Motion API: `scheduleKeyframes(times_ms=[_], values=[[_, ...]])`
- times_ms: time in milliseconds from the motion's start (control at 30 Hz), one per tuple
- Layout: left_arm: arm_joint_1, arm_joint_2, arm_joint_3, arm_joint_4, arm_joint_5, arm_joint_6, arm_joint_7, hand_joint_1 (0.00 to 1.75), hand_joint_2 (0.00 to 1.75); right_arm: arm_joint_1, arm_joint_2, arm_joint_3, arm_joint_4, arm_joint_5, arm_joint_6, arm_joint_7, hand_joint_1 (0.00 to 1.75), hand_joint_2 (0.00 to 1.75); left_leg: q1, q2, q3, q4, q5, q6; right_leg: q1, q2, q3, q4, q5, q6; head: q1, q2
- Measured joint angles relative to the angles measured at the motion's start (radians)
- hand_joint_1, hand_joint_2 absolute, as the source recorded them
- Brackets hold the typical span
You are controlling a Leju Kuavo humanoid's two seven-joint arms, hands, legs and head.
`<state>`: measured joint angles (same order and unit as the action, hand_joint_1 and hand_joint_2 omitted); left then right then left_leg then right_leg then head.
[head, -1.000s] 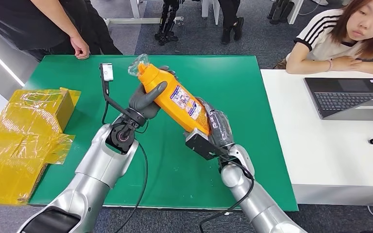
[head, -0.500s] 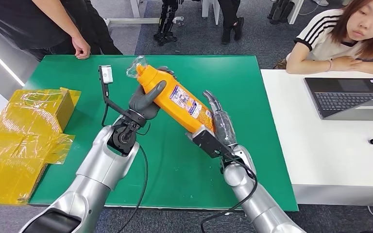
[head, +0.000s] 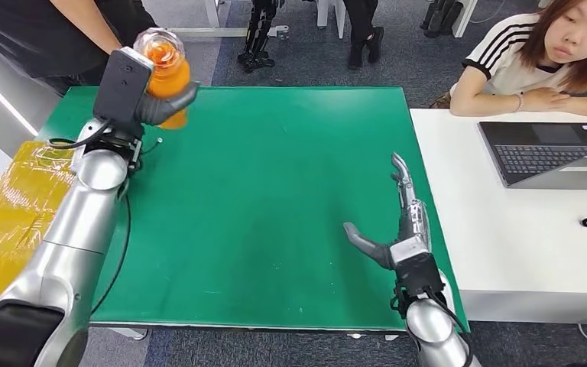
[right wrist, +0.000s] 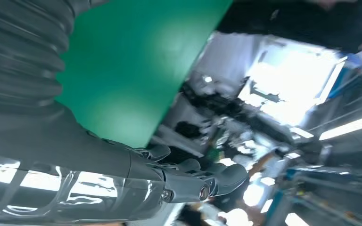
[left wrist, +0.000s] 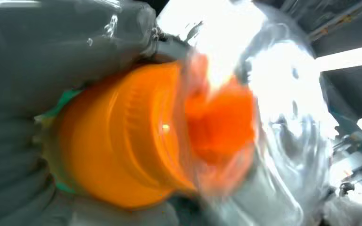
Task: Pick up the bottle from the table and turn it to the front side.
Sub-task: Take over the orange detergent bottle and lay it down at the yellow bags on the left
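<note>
Bottle: orange bottle [head: 167,73] is off the table, gripped in the left hand [head: 147,99] above the far-left corner of the green table [head: 275,199].
Long axis: roughly upright, cap end tipped toward the head camera (label side not readable).
Left hand: fingers wrapped round the bottle body.
Right hand: the right hand [head: 401,222] holds nothing, fingers spread, near the right edge, well apart from the bottle.
Room: open green surface between the hands; far and left edges close to the bottle.

My head cam looks forward-down over the green table [head: 275,191]. Left wrist cam sits tight behind my left hand [head: 153,103], right against the bottle [left wrist: 136,141]. Right wrist cam trails my right hand [head: 401,229], sharing the table with the head view.
</note>
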<state>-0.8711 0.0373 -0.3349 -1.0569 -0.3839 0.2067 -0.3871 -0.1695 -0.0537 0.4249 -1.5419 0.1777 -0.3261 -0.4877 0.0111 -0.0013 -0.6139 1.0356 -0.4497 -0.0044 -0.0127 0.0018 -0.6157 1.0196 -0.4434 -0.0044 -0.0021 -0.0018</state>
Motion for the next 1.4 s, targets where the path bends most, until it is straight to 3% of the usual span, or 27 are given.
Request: scheduleKeyframes(times_ms=[100,433,633,767,967,1200,1400], values=[[-0.007,0.047,0.009,-0.067,-0.106,0.046,0.009,1.75,1.75,0.035,-0.018,-0.005,-0.067,-0.021,-0.007,-0.028,0.0,1.75,0.0,0.001,0.0,0.0,0.0,0.0,0.0,0.001,0.0,0.0,0.0,0.0,0.0,0.0],[0.013,0.171,0.035,-0.19,-0.289,0.077,0.01,1.75,1.75,0.066,-0.06,-0.025,-0.133,-0.079,-0.003,-0.06,0.0,1.75,0.0,0.0,0.0,0.0,0.0,0.0,0.0,0.0,0.0,0.0,0.0,0.0,0.0,0.0],[0.071,0.267,-0.007,-0.232,-0.746,0.171,0.089,1.75,1.75,0.067,-0.063,-0.038,-0.152,-0.09,0.01,-0.069,0.0,1.75,0.0,0.002,0.001,0.0,0.0,0.0,0.0,0.001,0.0,0.0,0.0,0.0,0.0,0.0],[0.142,0.308,-0.064,-0.242,-0.984,0.167,0.162,1.75,1.75,0.069,-0.065,-0.059,-0.176,-0.104,0.019,-0.07,0.0,1.75,0.0,0.001,0.0,0.0,0.0,0.0,0.0,0.0,0.0,0.0,0.0,0.0,0.0,0.0],[0.211,0.318,-0.151,-0.216,-1.134,0.117,0.246,1.75,1.75,0.103,-0.073,-0.087,-0.214,-0.115,0.02,-0.082,0.0,1.75,0.0,0.001,0.0,0.0,0.0,0.0,0.0,0.001,0.0,-0.001,0.0,0.0,0.0,0.0],[0.226,0.31,-0.197,-0.14,-1.151,0.071,0.26,1.75,1.75,0.13,-0.078,-0.097,-0.236,-0.115,0.019,-0.086,0.0,1.75,0.0,0.001,0.0,0.0,0.0,0.0,0.0,0.001,-0.001,-0.001,0.0,0.0,0.0,0.0],[0.221,0.278,-0.222,-0.058,-1.093,-0.054,0.248,1.75,1.75,0.142,-0.084,-0.1,-0.238,-0.113,0.023,-0.082,0.0,1.75,0.0,0.001,0.0,0.0,0.0,0.0,0.0,0.001,-0.001,-0.001,0.0,0.0,0.0,0.0]])
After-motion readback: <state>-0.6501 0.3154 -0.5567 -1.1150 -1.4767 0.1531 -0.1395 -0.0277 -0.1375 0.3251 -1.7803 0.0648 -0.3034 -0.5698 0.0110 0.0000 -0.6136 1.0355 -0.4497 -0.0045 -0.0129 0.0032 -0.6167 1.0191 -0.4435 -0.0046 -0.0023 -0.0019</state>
